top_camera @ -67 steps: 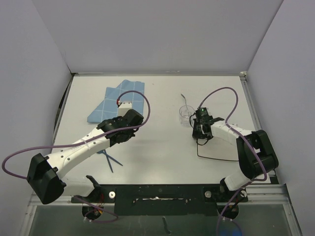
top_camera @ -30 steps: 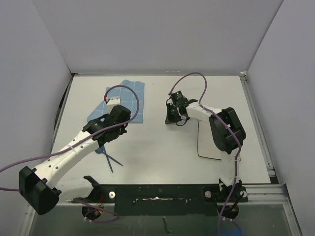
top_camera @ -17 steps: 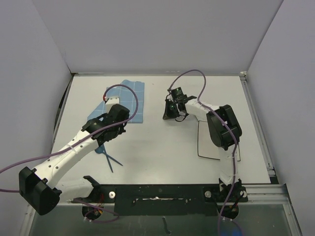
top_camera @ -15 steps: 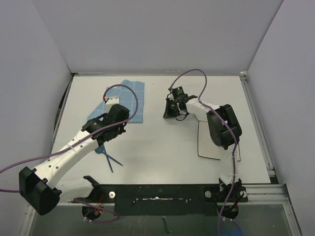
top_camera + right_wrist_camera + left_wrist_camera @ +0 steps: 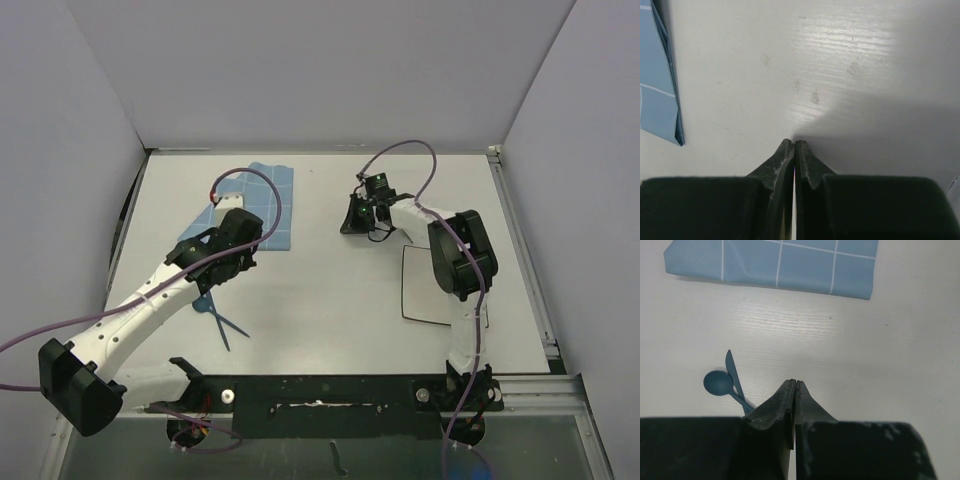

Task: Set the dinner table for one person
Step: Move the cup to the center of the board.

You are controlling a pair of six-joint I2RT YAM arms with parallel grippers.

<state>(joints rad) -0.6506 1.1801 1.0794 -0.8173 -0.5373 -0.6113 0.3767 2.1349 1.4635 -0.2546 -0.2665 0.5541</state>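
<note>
**While Both Grippers Are Closed, Nothing Is Held**

Where the top view shows the workspace, the dinner table (image 5: 330, 290) fills the centre of the frame, with its black rail (image 5: 330, 400) along the bottom edge.

1. Left gripper (image 5: 794, 385): fingers pressed together, gripping nothing, over bare tabletop at centre left.
2. Right gripper (image 5: 794, 144): fingers pressed together, gripping nothing, low over the table at upper centre. Contact with the surface cannot be determined.
3. Blue gridded cloth (image 5: 265, 195): flat on the table, upper left.
4. Blue spoon (image 5: 717, 382) and a second blue utensil (image 5: 731, 367): crossed on the table, lower left of the left wrist view.
</note>
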